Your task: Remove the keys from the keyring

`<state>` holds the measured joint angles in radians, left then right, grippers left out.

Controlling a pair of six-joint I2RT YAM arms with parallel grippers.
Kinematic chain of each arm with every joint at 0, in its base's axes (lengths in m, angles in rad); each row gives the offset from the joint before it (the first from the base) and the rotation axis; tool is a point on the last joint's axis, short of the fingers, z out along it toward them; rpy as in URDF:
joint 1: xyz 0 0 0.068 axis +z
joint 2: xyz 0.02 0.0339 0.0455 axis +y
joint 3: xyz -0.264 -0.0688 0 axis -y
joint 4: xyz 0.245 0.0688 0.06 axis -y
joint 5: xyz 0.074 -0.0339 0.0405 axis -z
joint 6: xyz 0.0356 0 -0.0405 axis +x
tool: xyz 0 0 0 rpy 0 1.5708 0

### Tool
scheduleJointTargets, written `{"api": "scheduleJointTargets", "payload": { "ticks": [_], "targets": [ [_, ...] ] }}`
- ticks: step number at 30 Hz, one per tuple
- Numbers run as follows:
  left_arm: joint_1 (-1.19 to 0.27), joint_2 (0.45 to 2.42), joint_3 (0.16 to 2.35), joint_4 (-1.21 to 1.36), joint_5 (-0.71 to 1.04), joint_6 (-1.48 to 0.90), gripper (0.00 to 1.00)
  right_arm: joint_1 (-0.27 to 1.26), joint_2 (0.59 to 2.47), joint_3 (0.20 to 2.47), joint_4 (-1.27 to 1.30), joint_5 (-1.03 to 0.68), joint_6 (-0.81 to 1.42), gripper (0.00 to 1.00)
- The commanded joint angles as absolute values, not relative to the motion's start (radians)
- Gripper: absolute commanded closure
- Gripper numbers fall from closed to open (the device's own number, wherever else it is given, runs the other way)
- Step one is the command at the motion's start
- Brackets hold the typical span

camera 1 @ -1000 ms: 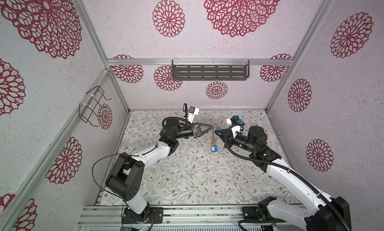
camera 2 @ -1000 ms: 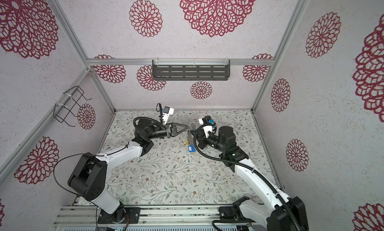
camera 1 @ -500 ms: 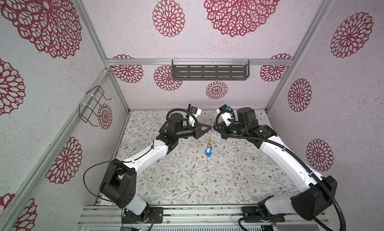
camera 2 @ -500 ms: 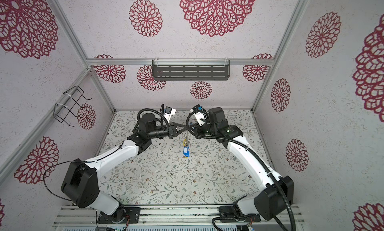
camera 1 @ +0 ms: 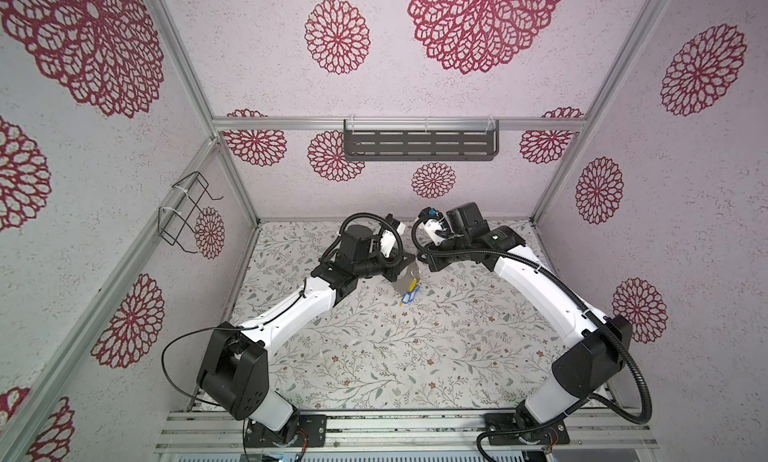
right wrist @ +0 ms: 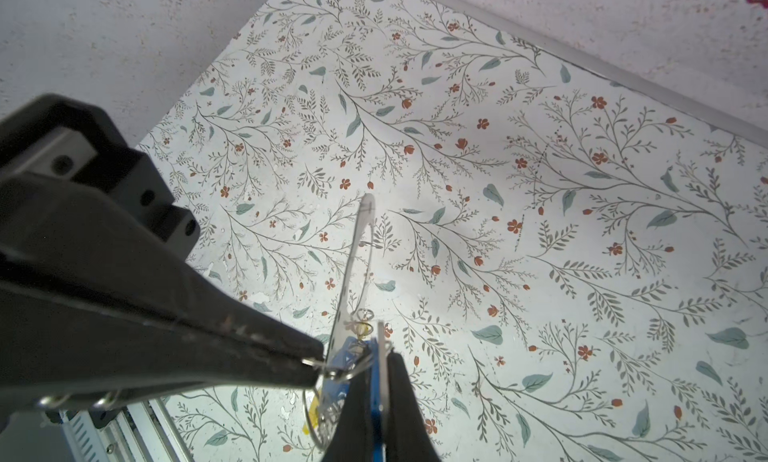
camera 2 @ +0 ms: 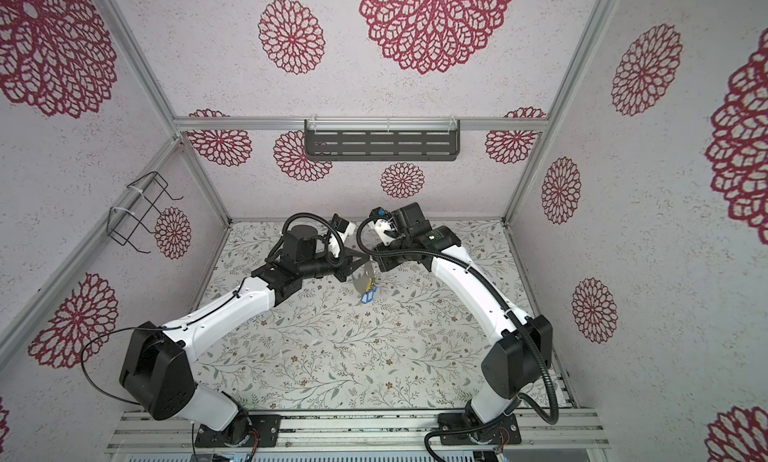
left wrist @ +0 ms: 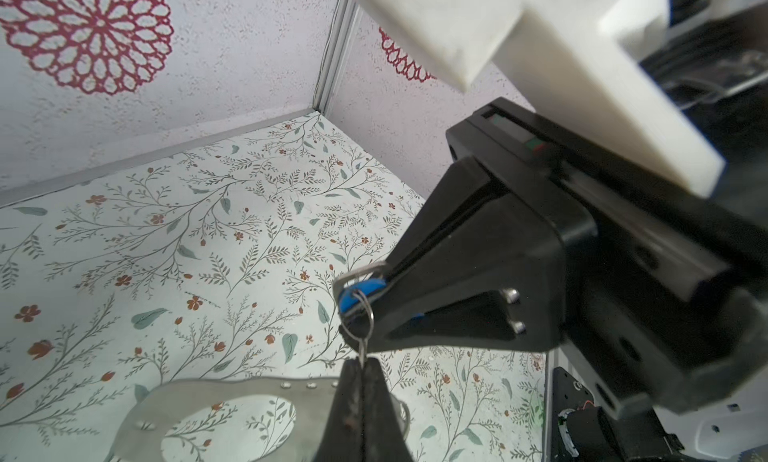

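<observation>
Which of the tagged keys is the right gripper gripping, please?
The blue-tagged key pinched in the right gripper; the other keys, blue and yellow, hang loose from the keyring.

In both top views the keys [camera 1: 409,296] hanging below the keyring [camera 1: 404,282] are rendered too small to be counted, and the ring's upper edge is covered by the left gripper [camera 1: 412,259] and the right gripper [camera 1: 423,268]. In the left wrist view the keyring is cut off by the picture's edge and partly masked by the left gripper's own fingers, while the blue tag [left wrist: 355,293] is largely buried between the right gripper's closed fingers. In the right wrist view the keyring is presented edge-on, its near end is concealed behind both grippers, and the tags there are blurred.
</observation>
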<state>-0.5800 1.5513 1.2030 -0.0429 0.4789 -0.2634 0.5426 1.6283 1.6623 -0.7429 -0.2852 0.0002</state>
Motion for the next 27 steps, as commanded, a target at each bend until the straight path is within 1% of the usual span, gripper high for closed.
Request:
{"api": "scheduleJointTargets", "payload": {
  "ticks": [1,9,16,23,27],
  "targets": [
    [-0.625,1.518,1.158,-0.143,0.533,-0.216,1.0,0.502,1.594,1.708,-0.593,-0.23,0.056,1.0],
    [-0.624,1.41,1.14,-0.043,0.559,-0.259,1.0,0.458,1.618,1.645,-0.602,-0.241,0.059,1.0],
    [-0.62,1.35,1.119,0.073,0.572,-0.312,1.0,0.444,1.595,1.545,-0.561,-0.261,0.064,1.0],
    [-0.602,1.366,1.098,0.205,0.588,-0.377,1.0,0.444,1.542,1.447,-0.51,-0.293,0.085,1.0],
    [-0.581,1.38,1.063,0.34,0.578,-0.447,1.0,0.445,1.505,1.366,-0.46,-0.327,0.118,1.0]
  ]
}}
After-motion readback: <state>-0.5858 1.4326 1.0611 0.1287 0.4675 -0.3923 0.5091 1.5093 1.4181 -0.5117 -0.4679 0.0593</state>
